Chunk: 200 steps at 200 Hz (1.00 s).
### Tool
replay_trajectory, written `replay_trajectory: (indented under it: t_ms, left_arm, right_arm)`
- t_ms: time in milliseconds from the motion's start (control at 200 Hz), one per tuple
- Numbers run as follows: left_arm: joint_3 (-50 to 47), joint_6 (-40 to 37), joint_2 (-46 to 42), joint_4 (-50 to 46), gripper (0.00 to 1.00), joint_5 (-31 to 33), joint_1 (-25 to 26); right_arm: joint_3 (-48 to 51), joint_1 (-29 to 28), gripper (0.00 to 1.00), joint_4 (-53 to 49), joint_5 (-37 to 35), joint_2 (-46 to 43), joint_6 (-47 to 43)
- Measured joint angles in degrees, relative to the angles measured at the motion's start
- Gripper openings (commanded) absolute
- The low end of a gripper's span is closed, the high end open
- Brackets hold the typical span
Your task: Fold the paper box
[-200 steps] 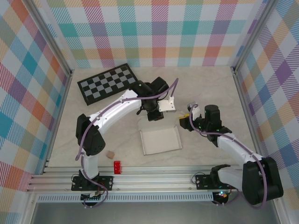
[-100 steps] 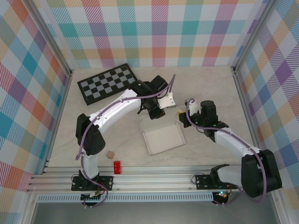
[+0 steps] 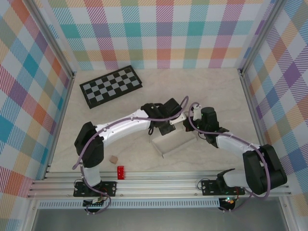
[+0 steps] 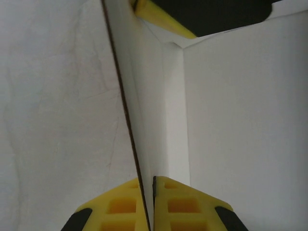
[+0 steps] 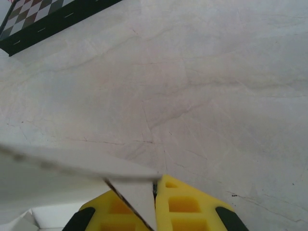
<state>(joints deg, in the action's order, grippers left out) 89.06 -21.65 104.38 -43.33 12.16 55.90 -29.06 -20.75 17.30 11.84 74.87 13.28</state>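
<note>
The paper box (image 3: 174, 143) is white card, raised and tilted between both arms at the table's middle. My left gripper (image 3: 168, 128) holds its far left side. In the left wrist view that gripper (image 4: 149, 192) is shut on a thin upright wall of the box (image 4: 144, 120), with a broad white panel to the right. My right gripper (image 3: 192, 125) meets the box from the right. In the right wrist view it (image 5: 155, 192) is shut on a pointed white flap (image 5: 137, 195) of the box.
The black-and-grey checkerboard (image 3: 110, 86) lies at the back left and shows again as the checkerboard (image 5: 29, 19) in the right wrist view. A small tan cube (image 3: 113, 159) and a red block (image 3: 120, 172) sit near the front edge. Checked walls enclose the table.
The right gripper has shut on the flap of the box. The left gripper has shifted nearer and rightward with the wall in its grip. The box has tipped up off the table.
</note>
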Motion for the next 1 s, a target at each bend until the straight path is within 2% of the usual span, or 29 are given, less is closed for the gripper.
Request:
replay_trajectory:
  t_ms: [155,310,350,420,565,690,885,945,1000]
  left_arm:
    - [-10.1,-0.1,-4.8,8.6,0.0,9.3,4.1]
    - [-15.0,0.3,-6.9,12.7,0.0,15.9,7.5]
    - [-15.1,0.7,-6.9,12.9,0.0,16.5,7.8]
    - [-15.1,1.3,-6.9,13.3,0.0,17.2,8.5]
    - [-15.5,2.3,-6.8,14.5,0.0,19.1,11.8]
    - [-16.7,3.0,-6.5,15.9,0.0,21.1,13.7]
    - [-18.3,3.7,-5.4,16.6,0.0,22.3,13.9]
    - [-18.7,3.7,-4.6,16.7,0.0,22.7,14.0]
    - [-19.1,3.9,-4.0,16.7,0.0,22.9,14.1]
  right_arm:
    - [4.9,-0.3,0.0,8.4,1.6,-0.1,-0.1]
    - [6.5,-0.7,0.0,8.4,2.2,-2.4,-0.8]
    - [6.5,-0.7,0.03,7.0,2.0,-3.5,-0.9]
    - [6.1,-0.7,0.2,3.3,1.3,-5.8,-1.0]
    - [5.3,-0.6,0.35,-6.0,-1.0,-12.0,0.1]
    - [6.2,-0.6,0.38,-13.2,-2.5,-20.7,1.3]
    - [6.2,-0.6,0.46,-25.6,-7.0,-32.1,4.0]
    - [5.9,-0.6,0.45,-30.0,-9.2,-35.0,5.9]
    - [5.7,-0.6,0.39,-33.4,-10.9,-37.4,7.5]
